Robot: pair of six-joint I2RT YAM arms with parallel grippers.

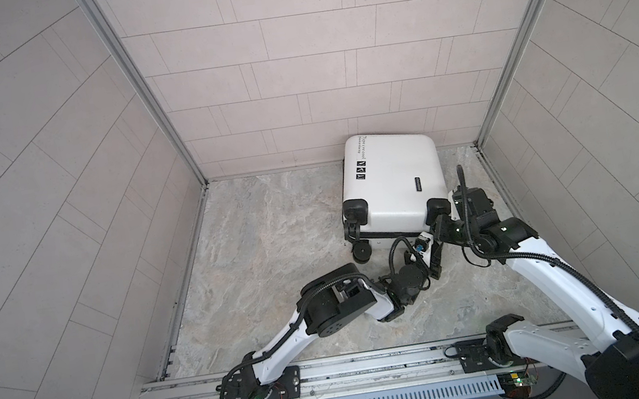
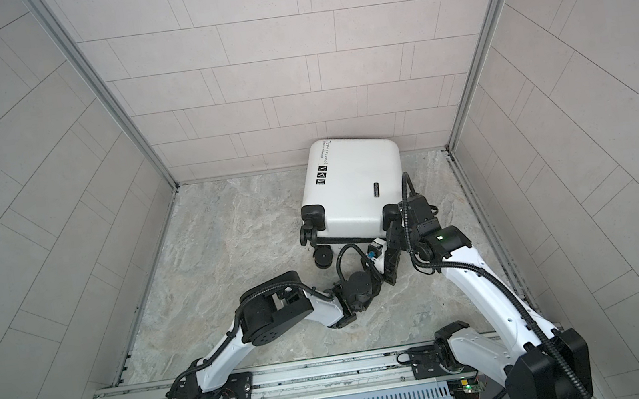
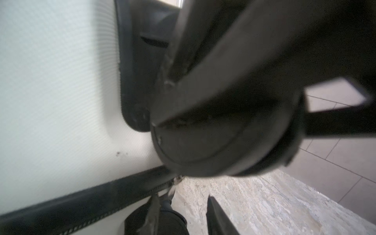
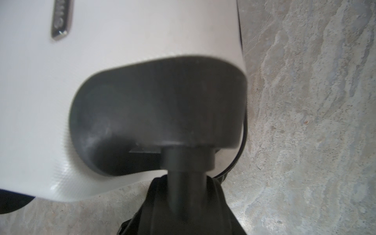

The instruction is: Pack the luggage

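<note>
- At the far side of the worktop, right of the middle in both top views, the luggage lies closed on one broad face. Its white shell is up, its wheels point toward the arms, and its far end is near the back wall.
- Both top views show the right gripper at the luggage's near right corner, clamped around the caster wheel under the black corner housing.
- The left gripper is just beside it at the luggage's near edge. From above I cannot tell how far its fingers are apart.
- A second wheel sticks out at the near left corner, apart from both grippers.
- From the left wrist, white shell fills one side, with the black zipper band along its edge.
- The caster wheel is close and blurred, with a dark flat bar across its face.
- The left gripper's fingers are spread, with worktop showing between them. One finger is just beside the zipper band.
- From the right wrist, the corner housing sits on the white shell near a small metal badge.
- The wheel's stem runs from the housing into a dark mass that is too blurred to separate into gripper and wheel.
</note>
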